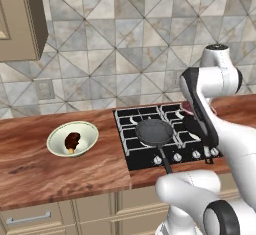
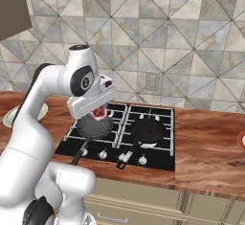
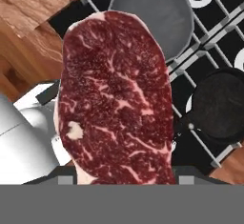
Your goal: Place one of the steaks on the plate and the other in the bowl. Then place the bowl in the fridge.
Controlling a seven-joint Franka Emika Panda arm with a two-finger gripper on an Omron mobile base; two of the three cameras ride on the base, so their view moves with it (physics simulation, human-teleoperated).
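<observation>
Steak [image 3: 114,99] clamped in gripper [image 2: 100,112] above stove [image 2: 158,145], no writing legible

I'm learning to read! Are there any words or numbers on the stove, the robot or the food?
No words or numbers can be read.
Stove knobs: any marks too small to tell.
Round badge on the robot arm: blurred, unreadable.
Steak in the pincer, brown item in the bowl, bowl, frying pans: no labels.
</observation>
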